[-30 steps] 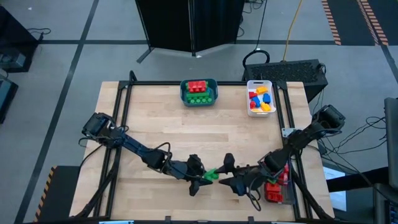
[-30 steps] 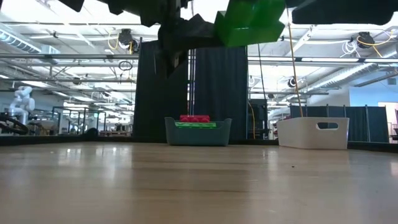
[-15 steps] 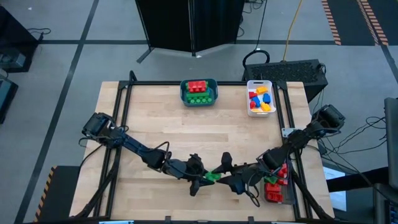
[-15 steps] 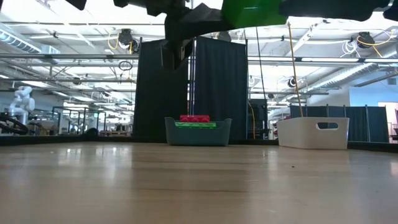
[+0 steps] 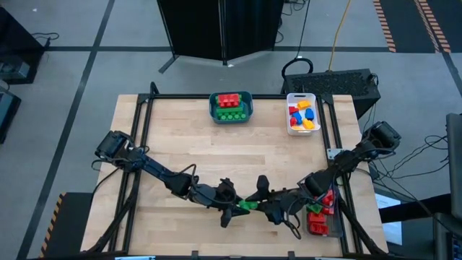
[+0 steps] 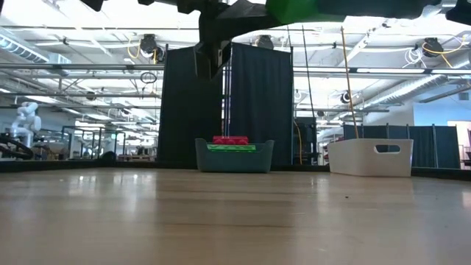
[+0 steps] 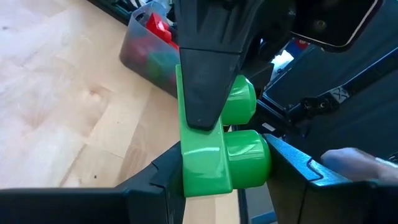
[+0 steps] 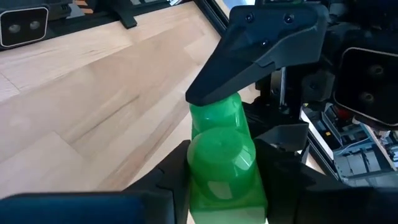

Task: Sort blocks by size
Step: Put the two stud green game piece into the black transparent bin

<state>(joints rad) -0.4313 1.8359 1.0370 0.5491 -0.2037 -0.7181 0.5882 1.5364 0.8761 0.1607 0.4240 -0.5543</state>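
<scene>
While both grippers meet above the table's near edge, a glossy green brick [image 5: 247,205] with two round studs hangs between them, off the wood. Left gripper [image 5: 232,208] clamps it; right gripper [image 5: 258,206] has its fingers against the brick's sides. Wrist views show the studs [image 7: 245,152]; overhead shows sorted blocks in the teal bin [image 5: 231,107] and white bin [image 5: 302,113].

Green block [image 7: 214,155] glossy smooth plastic; table [image 5: 216,155] pale matt wood; gripper fingers [image 8: 261,46] matt black plastic
</scene>
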